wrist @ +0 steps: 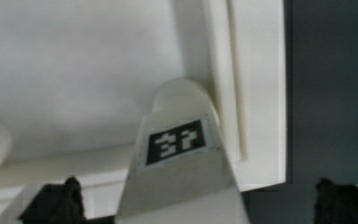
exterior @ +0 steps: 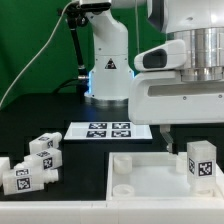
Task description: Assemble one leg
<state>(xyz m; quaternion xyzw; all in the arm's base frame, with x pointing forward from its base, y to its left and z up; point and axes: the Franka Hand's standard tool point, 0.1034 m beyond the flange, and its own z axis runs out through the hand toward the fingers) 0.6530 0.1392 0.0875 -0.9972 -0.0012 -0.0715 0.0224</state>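
A leg (exterior: 200,160), a small white block with a black-and-white tag, stands upright at the tray's (exterior: 145,180) corner on the exterior view's right. My gripper (exterior: 188,136) hangs just above it. In the wrist view the leg (wrist: 185,160) lies between my two dark fingertips (wrist: 59,202), which stand well apart on either side without touching it. My gripper (wrist: 197,206) is open. The tray's rim (wrist: 220,60) runs beside the leg.
Three more loose legs (exterior: 30,165) lie in a cluster at the exterior view's left on the black table. The marker board (exterior: 108,130) lies beyond the tray, in front of the robot base (exterior: 108,75).
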